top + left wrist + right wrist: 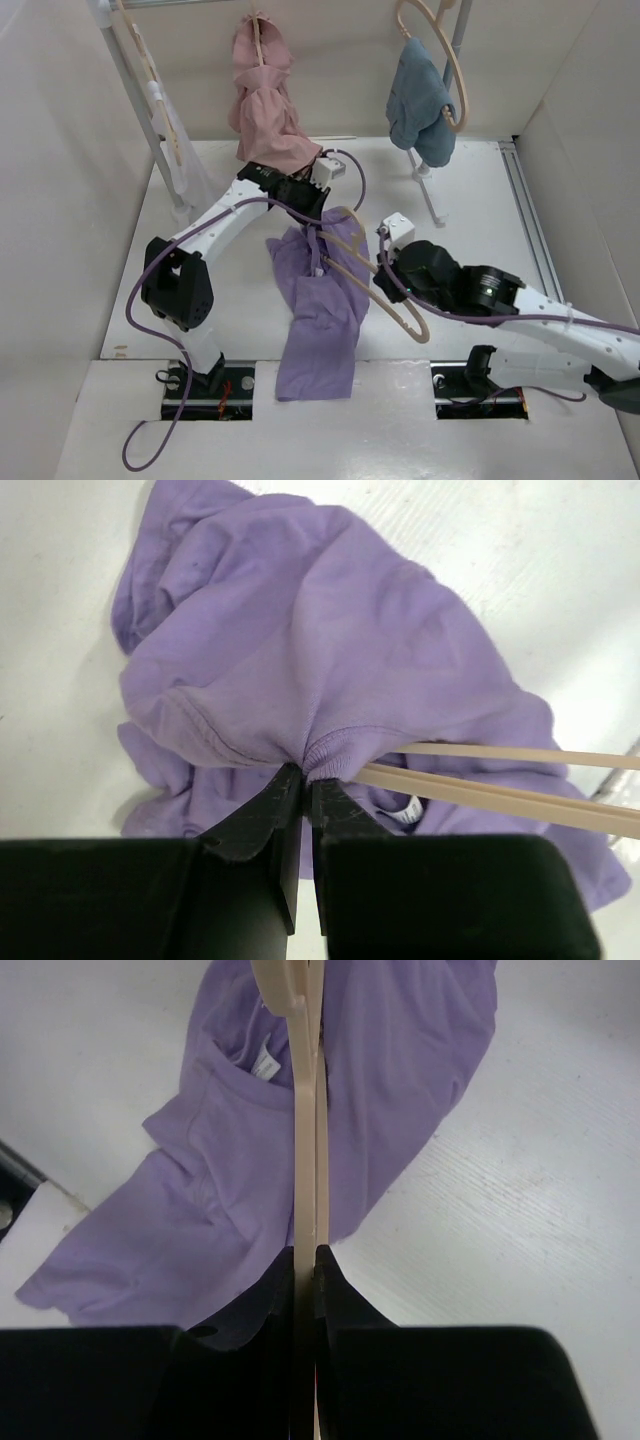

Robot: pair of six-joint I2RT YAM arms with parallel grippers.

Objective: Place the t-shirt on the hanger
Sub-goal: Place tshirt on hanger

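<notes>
T-shirt (pixel 318 330) is mostly a wrinkled heap in the middle of the table (pixel 480 200), with its lower end trailing down to the near edge between the two arm bases, so I'd call this early-to-mid progress at best. The left gripper (pixel 305 780) has its fingers pinched shut on a bunched bit of the collar ribbing, lifting that edge a little off the surface. The hanger (pixel 305 1160) is clamped edge-on between the right gripper's (pixel 305 1255) closed fingers, and it reaches across toward the neck opening. From the left wrist view its thin rods run in right beside the pinched collar and seem to slip under the fabric there, though I can't tell how far inside they go. So what looks done: both things are grabbed and the hanger is lined up at, maybe just into, the neck. What's left, by my guess: getting both looped arms into the shoulders so the cloth hangs from it instead of lying flat. Toward the far edge a pink garment (pixel 265 110) and a blue garment (pixel 420 100) hang on their own hangers.
</notes>
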